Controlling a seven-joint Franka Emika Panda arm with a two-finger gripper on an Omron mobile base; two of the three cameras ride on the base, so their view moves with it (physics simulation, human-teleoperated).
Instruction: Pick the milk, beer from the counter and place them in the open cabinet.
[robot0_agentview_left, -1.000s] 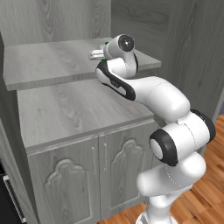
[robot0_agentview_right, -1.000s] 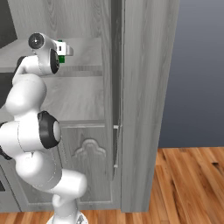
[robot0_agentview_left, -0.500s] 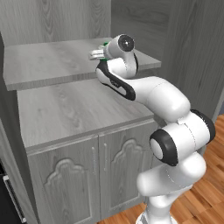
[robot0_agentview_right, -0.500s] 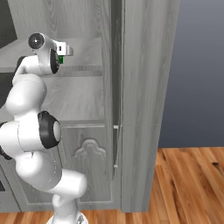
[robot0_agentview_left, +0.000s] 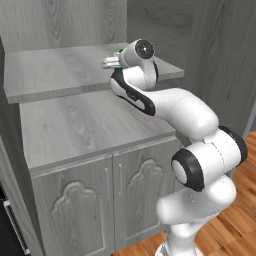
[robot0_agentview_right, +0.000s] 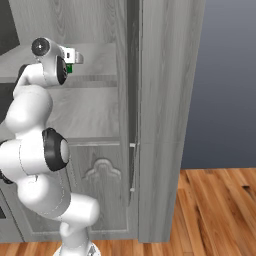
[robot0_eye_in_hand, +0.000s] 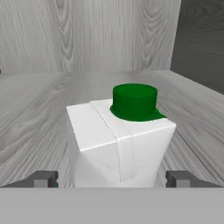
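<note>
Nothing big has moved since one second ago: the arm reaches to the same upper shelf and the hand stays at the same place above it, and at this size the base views do not tell me if the fingers changed. Going from the left, the hand view shows the left fingertip (robot0_eye_in_hand: 41, 179) low at the edge, then the milk (robot0_eye_in_hand: 120, 140) in the middle, then the right fingertip on the other side. Both tips stand clear of the carton walls, so the jaws are wide and hold nothing. The milk stands upright on the grey wood shelf of the open cabinet (robot0_agentview_left: 60, 75), its green cap up. In the left base view the arm rises from the lower right, bends at the elbow and stretches leftward, with the gripper (robot0_agentview_left: 111, 62) over the shelf. In the right base view the gripper (robot0_agentview_right: 76, 57) points right, and a small green part of the milk (robot0_agentview_right: 69, 69) shows just beside it, probably the lower part.
</note>
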